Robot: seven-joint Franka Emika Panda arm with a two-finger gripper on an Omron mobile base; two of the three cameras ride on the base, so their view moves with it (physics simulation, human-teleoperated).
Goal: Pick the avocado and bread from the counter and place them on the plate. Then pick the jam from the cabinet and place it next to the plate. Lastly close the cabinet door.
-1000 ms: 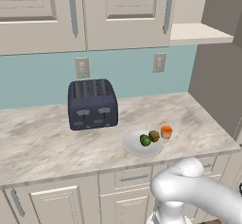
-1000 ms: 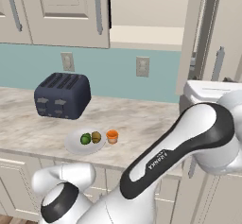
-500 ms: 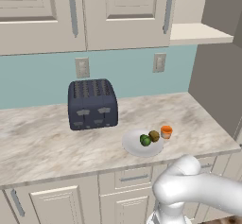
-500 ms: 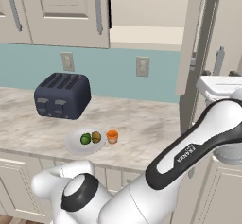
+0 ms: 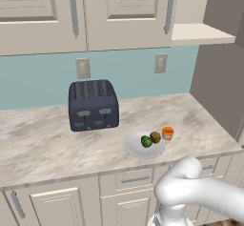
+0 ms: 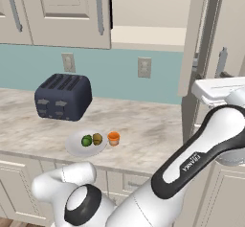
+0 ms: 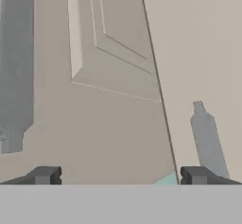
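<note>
- The cabinet [image 7: 118,90] door panel is sitting straight ahead of the jaws [image 7: 120,176], close in front; the jaws are standing wide open, holding nothing.
- One counter [image 5: 43,144] is carrying one toaster [image 5: 93,105] and one plate [image 5: 136,146].
- One avocado [image 5: 146,141] and one bread [image 5: 155,137] are lying on the plate; one jam [image 5: 167,133] is standing just beside it.

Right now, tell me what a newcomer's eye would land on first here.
The dark toaster at the back of the counter stands out most. In front of it to the right, the white plate holds the avocado and bread, with the orange jam beside it. At right, a cabinet door stands open.
</note>
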